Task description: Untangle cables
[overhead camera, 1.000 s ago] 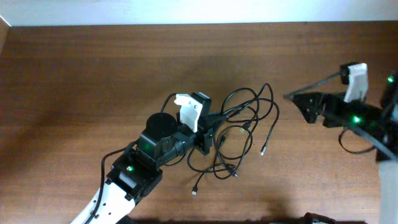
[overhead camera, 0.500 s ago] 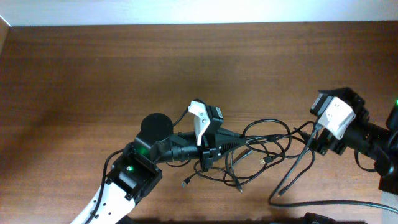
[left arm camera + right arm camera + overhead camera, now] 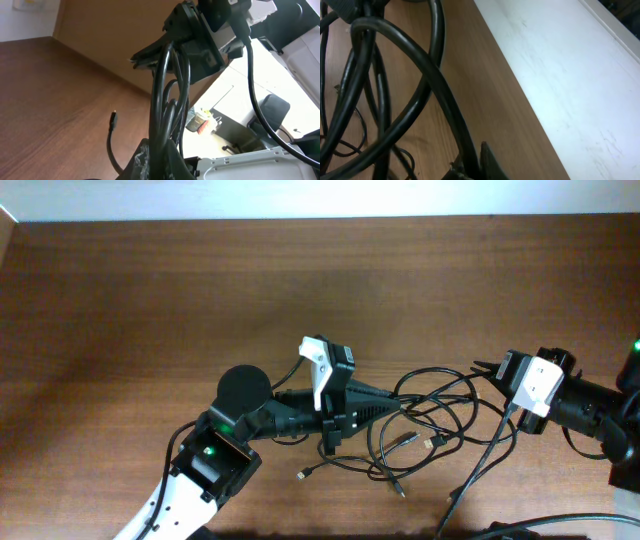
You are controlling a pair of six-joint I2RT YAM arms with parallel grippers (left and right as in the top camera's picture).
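Note:
The cables [image 3: 430,435] are thin black cords looped in a tangle on the wooden table, right of centre, with small plug ends [image 3: 303,474] lying loose. My left gripper [image 3: 400,402] points right and is shut on a bundle of strands at the tangle's left side. In the left wrist view those cables [image 3: 162,90] rise from my left gripper [image 3: 160,161] to the right gripper [image 3: 190,35]. My right gripper [image 3: 482,370] is shut on a cable at the tangle's right edge. In the right wrist view this strand [image 3: 420,65] leaves my right gripper [image 3: 475,162].
A thicker black arm cable [image 3: 540,510] curves along the table's front right. The table's far edge [image 3: 300,218] runs along the top. Beyond the right edge is a pale floor [image 3: 560,75].
My right gripper has come in from the right and shut on a cable; it was open before. My left gripper carried its bundle to the right, and the tangle shifted and spread that way.

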